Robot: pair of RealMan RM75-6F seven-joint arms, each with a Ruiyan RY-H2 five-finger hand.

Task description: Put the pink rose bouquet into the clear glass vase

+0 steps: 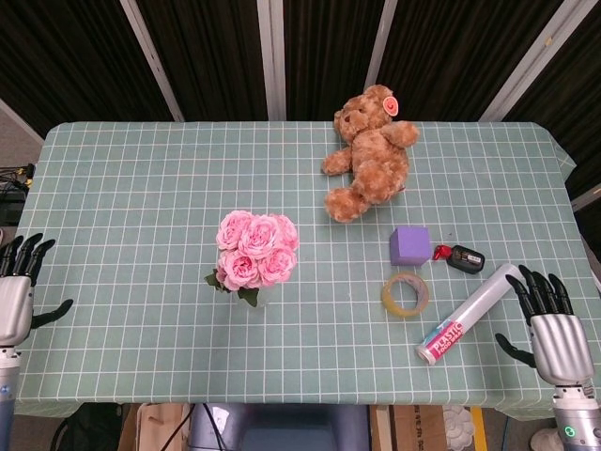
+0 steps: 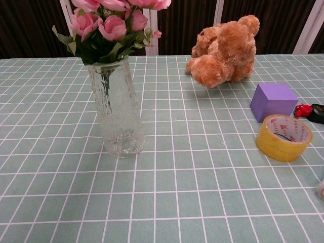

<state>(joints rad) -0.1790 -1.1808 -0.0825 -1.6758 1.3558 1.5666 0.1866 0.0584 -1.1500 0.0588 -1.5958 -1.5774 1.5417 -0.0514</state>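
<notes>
The pink rose bouquet stands upright in the clear glass vase, left of the table's middle. From above the blooms hide the vase. My left hand hangs at the table's left edge, fingers spread, holding nothing, far from the vase. Fingers apart and empty, my right hand is at the front right corner beside the plastic roll. Neither hand shows in the chest view.
A brown teddy bear lies at the back. A purple block, yellow tape roll, small red-and-black item and white plastic roll sit at the right. The green checked tablecloth covers the table.
</notes>
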